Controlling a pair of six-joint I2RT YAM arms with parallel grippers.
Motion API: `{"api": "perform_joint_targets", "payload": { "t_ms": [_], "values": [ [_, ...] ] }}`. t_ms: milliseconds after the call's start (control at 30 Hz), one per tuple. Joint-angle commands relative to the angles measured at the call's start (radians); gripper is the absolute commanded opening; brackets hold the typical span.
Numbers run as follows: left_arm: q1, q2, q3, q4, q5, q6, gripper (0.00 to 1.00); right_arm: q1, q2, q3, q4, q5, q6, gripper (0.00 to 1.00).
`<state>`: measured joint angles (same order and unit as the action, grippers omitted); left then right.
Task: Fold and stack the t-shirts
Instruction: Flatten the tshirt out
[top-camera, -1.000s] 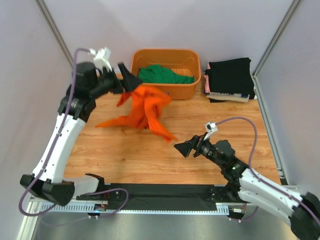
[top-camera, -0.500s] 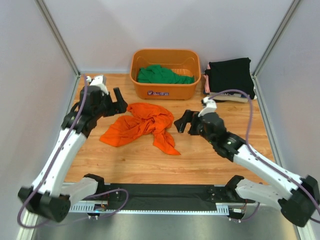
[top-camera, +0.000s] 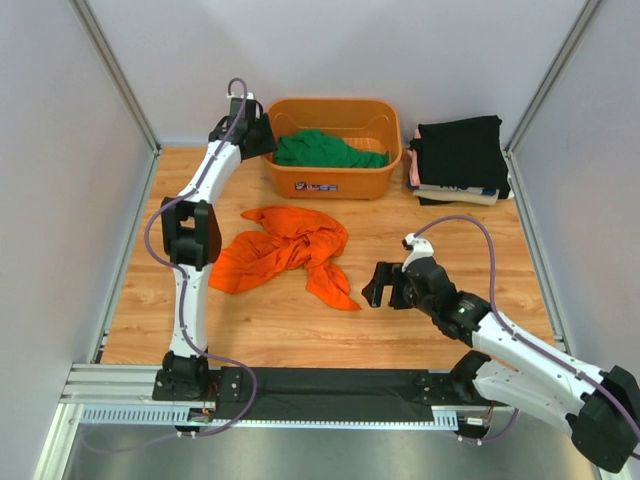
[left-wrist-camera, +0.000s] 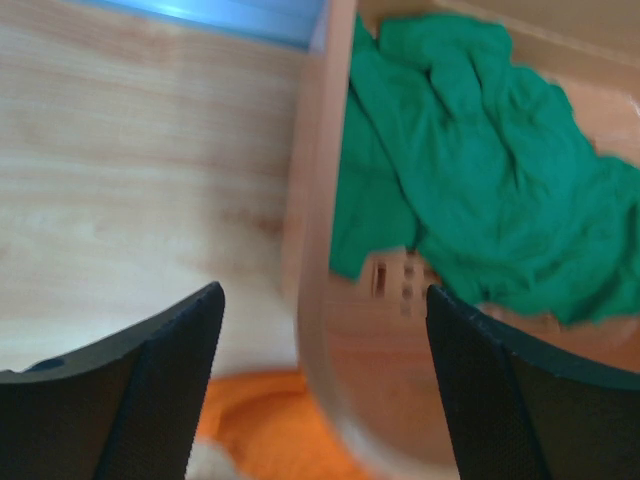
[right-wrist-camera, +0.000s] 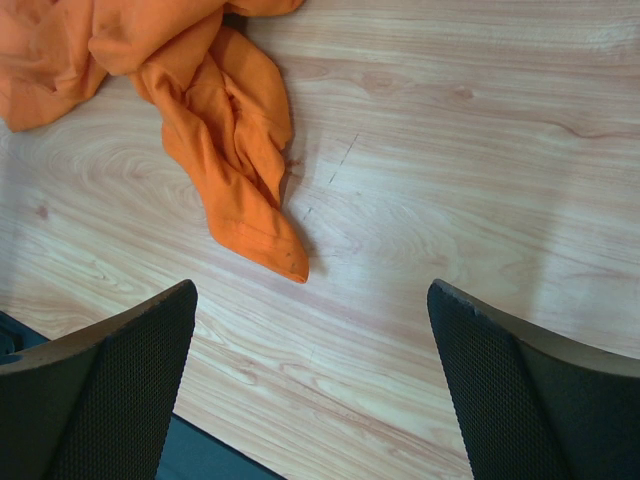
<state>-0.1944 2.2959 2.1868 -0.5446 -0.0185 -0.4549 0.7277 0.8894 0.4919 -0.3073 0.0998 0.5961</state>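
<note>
The bright orange t-shirt (top-camera: 285, 250) lies crumpled on the wooden table; its tail shows in the right wrist view (right-wrist-camera: 215, 150). A green t-shirt (top-camera: 330, 150) lies bunched in the orange basket (top-camera: 335, 184), also in the left wrist view (left-wrist-camera: 470, 190). A black t-shirt (top-camera: 460, 148) lies folded on top of pale ones (top-camera: 455, 193) at the back right. My left gripper (top-camera: 260, 136) is open and empty over the basket's left rim (left-wrist-camera: 322, 300). My right gripper (top-camera: 378, 286) is open and empty just right of the orange shirt's tail (right-wrist-camera: 311, 290).
The basket's left wall (left-wrist-camera: 315, 250) stands between my left fingers. Grey enclosure walls and metal posts (top-camera: 115, 85) ring the table. A black mat (top-camera: 330, 382) runs along the near edge.
The left gripper, which held the orange shirt up, let it drop on the table and swung back to the basket's left rim. The right gripper went toward the shirt, then drew back nearer.
</note>
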Motion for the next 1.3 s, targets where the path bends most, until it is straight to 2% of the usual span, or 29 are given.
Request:
{"api": "perform_joint_targets", "payload": {
  "t_ms": [0, 33, 133, 167, 200, 367, 433, 600, 667, 700, 733, 800, 833, 900, 933, 1067, 1167, 1267],
  "values": [
    [0.003, 0.072, 0.194, -0.113, -0.04, -0.001, 0.57, 0.001, -0.047, -0.03, 0.049, -0.012, -0.022, 0.99],
    [0.006, 0.071, 0.182, -0.11, -0.052, -0.004, 0.39, 0.001, -0.055, -0.044, 0.068, -0.02, -0.025, 0.99],
    [0.033, 0.025, 0.139, -0.106, -0.109, -0.008, 0.07, 0.001, -0.056, -0.052, 0.082, -0.029, -0.032, 0.99],
    [0.045, 0.01, 0.107, -0.107, -0.142, -0.008, 0.03, -0.001, -0.05, -0.053, 0.092, -0.035, -0.035, 0.99],
    [0.071, -0.006, 0.091, -0.109, -0.158, -0.007, 0.0, -0.001, -0.041, -0.053, 0.096, -0.041, -0.038, 0.99],
    [0.188, -0.078, 0.057, -0.192, -0.195, -0.019, 0.0, 0.001, -0.012, -0.053, 0.111, -0.052, -0.041, 0.98],
    [0.277, -0.117, 0.035, -0.212, -0.198, -0.031, 0.0, 0.001, -0.004, -0.053, 0.112, -0.057, -0.045, 0.98],
    [0.449, -0.213, -0.117, -0.216, -0.207, -0.059, 0.0, -0.001, -0.001, -0.059, 0.126, -0.068, -0.05, 0.98],
    [0.484, -0.233, -0.144, -0.213, -0.199, -0.051, 0.09, -0.001, -0.003, -0.061, 0.128, -0.069, -0.05, 0.98],
    [0.516, -0.237, -0.145, -0.215, -0.202, -0.047, 0.17, -0.001, -0.006, -0.062, 0.128, -0.071, -0.05, 0.98],
    [0.53, -0.242, -0.142, -0.218, -0.205, -0.048, 0.36, -0.001, -0.007, -0.065, 0.131, -0.072, -0.048, 0.98],
    [0.57, -0.245, -0.13, -0.219, -0.18, -0.044, 0.57, -0.001, -0.012, -0.069, 0.132, -0.077, -0.053, 0.98],
    [0.578, -0.25, -0.11, -0.228, -0.161, -0.038, 0.72, -0.002, -0.012, -0.07, 0.134, -0.081, -0.055, 0.98],
    [0.584, -0.265, -0.101, -0.25, -0.136, -0.034, 0.81, -0.001, -0.012, -0.072, 0.135, -0.083, -0.056, 0.98],
    [0.582, -0.309, -0.128, -0.25, -0.126, -0.044, 0.92, -0.002, -0.012, -0.072, 0.139, -0.084, -0.055, 0.98],
    [0.541, -0.47, -0.227, -0.245, -0.115, -0.051, 0.9, -0.002, -0.004, -0.069, 0.142, -0.084, -0.053, 0.98],
    [0.44, -0.627, -0.335, -0.242, -0.138, -0.033, 0.89, -0.002, 0.014, -0.062, 0.142, -0.074, -0.048, 0.98],
    [0.377, -0.791, -0.475, -0.235, -0.088, -0.059, 0.87, -0.002, 0.081, -0.013, 0.109, -0.063, -0.027, 0.98]
  ]
}}
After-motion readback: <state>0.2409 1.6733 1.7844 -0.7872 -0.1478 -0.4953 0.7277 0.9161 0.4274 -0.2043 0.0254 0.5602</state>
